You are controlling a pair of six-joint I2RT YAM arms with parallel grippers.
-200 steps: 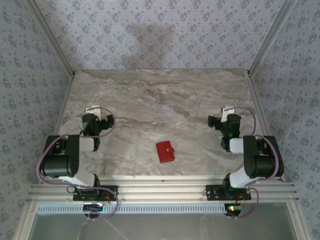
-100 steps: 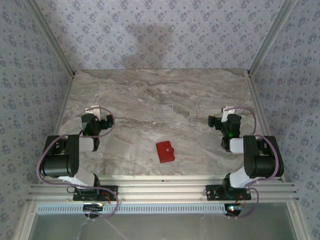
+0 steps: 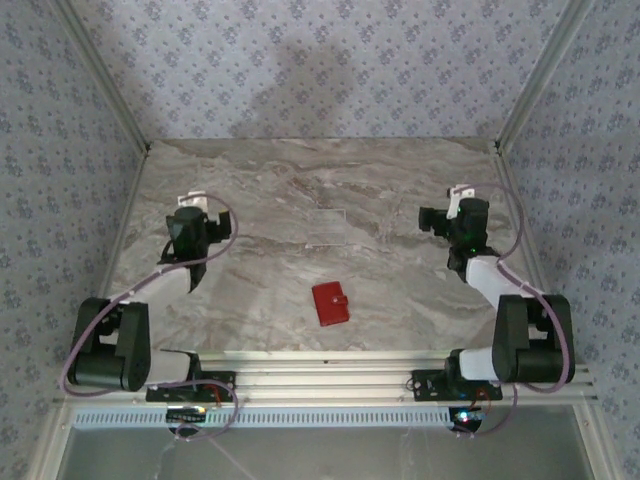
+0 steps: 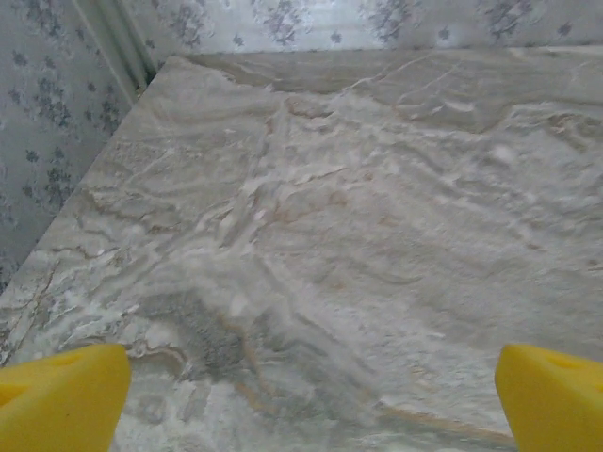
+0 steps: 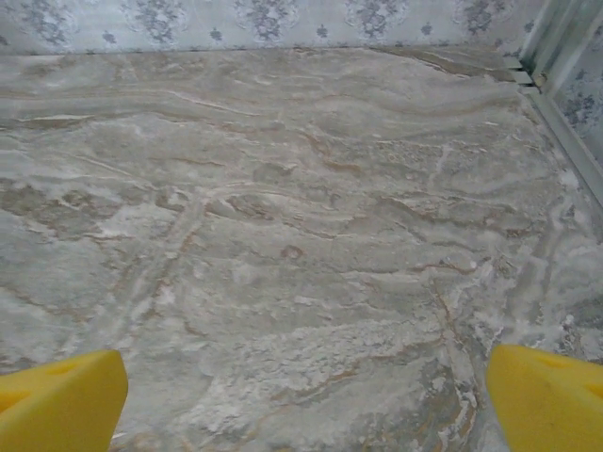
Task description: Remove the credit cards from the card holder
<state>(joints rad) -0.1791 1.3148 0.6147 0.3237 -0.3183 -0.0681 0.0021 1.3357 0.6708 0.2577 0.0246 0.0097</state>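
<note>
Bare table (image 3: 250, 190) around card holder (image 3: 331, 304)

No text, label, brand, number or sign can be read. The red card holder (image 3: 331, 303) is shown too small in the top view for any marking on it to be made out.
</note>
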